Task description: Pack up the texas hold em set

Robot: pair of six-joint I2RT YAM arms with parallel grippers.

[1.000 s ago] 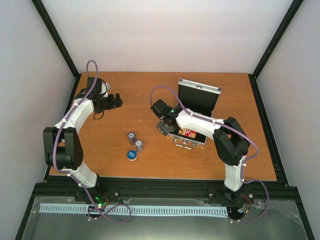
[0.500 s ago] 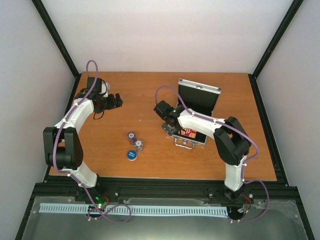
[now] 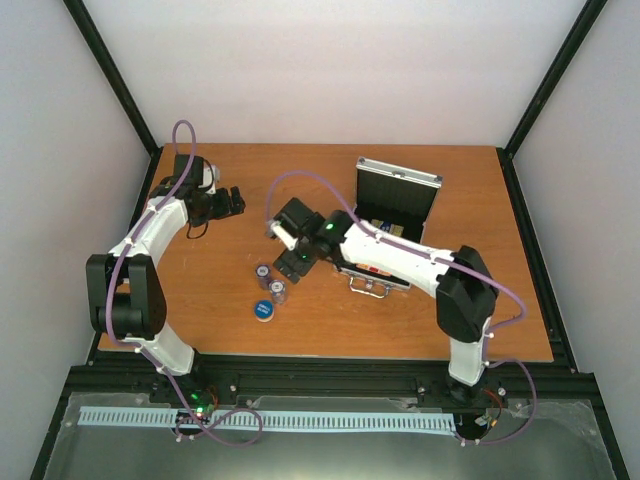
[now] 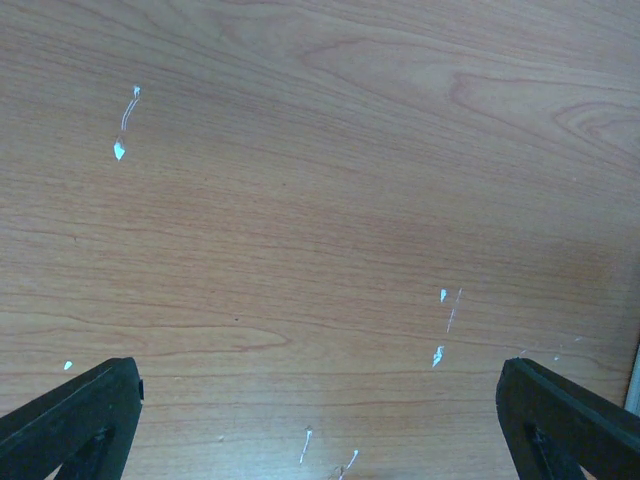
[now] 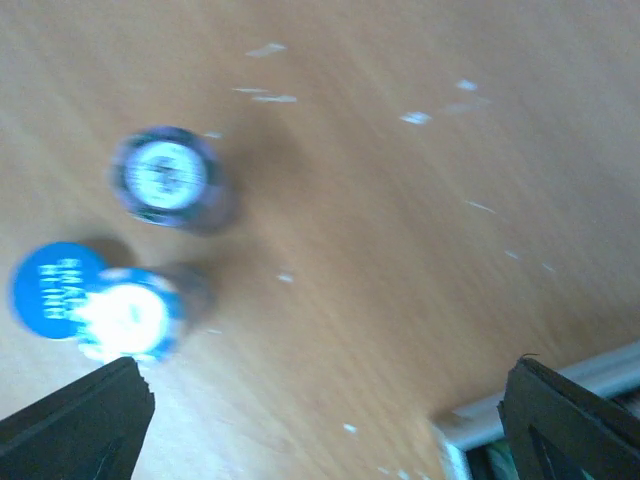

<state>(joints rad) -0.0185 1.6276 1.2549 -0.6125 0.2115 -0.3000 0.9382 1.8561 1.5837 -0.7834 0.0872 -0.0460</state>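
Observation:
The silver case stands open at the table's middle right, its black lining showing; my right arm crosses over its base. Two short chip stacks and the round blue disc lie left of the case. My right gripper is open and empty, just right of the stacks. In the blurred right wrist view it hovers over bare wood, with a purple stack, a blue stack and the disc to the left. My left gripper is open and empty over bare wood. No dice are visible.
A corner of the case shows at the lower right of the right wrist view. The wooden table is bounded by black frame rails at its left and right edges. White scratches mark the wood under the left gripper.
My right arm has swung left, from over the case's base to beside the chip stacks. My left arm has not moved.

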